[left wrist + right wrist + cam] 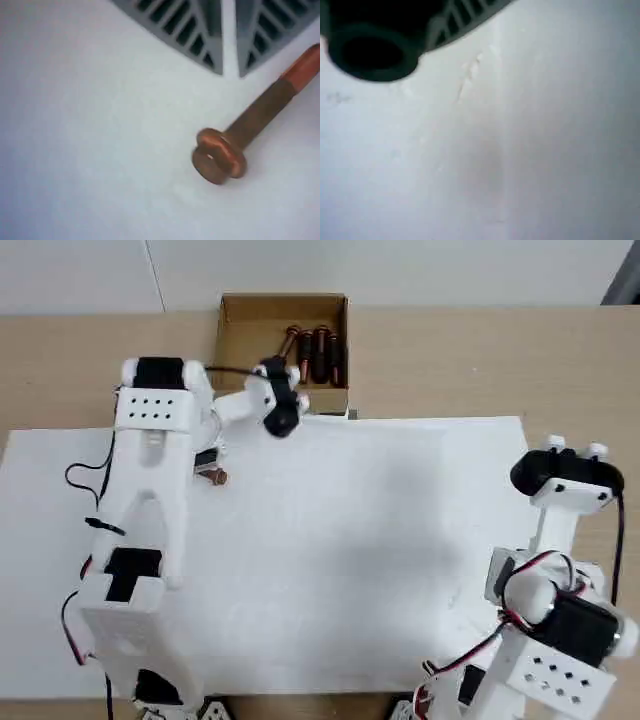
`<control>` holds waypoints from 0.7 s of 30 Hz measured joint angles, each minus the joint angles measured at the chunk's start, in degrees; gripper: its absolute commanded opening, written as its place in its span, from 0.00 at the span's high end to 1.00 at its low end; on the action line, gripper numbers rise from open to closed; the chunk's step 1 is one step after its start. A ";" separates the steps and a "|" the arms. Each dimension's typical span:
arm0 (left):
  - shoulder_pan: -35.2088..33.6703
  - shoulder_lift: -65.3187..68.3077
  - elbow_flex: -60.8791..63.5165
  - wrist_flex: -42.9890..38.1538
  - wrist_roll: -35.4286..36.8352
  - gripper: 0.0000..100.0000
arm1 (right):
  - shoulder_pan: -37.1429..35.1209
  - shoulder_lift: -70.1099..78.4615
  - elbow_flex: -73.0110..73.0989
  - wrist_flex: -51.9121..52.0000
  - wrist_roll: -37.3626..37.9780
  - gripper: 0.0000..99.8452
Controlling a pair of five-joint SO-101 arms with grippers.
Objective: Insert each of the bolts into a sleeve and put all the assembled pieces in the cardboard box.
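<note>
A bolt [250, 125] lies flat on the white sheet [380, 570] covering the tabletop, just beside the left hand [230, 74]. The hand is seen nearly closed, with a thin slit between its ribbed fingers [200, 30], and nothing is held. The bolt is judged to be stiff metal, small and light, smooth on the shank and likely to roll or skid on the sheet if it is nudged sideways. It would best be taken across the middle of the shank, with the flanged head left free; the fingers would have to be opened wider first. The brighter far end may be a sleeve, but this cannot be told.

The cardboard box [245, 340] stands past the far edge of the sheet, with assembled pieces [315, 352] stacked at one side. Its near wall must be cleared on any carry. Open sheet is available toward the middle, and the right arm [560, 540] is well apart.
</note>
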 measured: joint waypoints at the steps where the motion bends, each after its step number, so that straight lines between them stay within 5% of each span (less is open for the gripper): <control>1: -0.26 0.00 0.70 -0.09 -2.73 0.99 | 0.00 0.00 0.26 0.00 0.00 1.00; 9: -4.31 4.84 2.90 -2.64 -9.85 0.97 | 0.00 0.00 1.76 -2.37 0.00 0.99; 21: -4.66 5.89 2.90 -5.71 -10.46 0.93 | -3.96 0.00 6.59 -5.98 0.00 1.00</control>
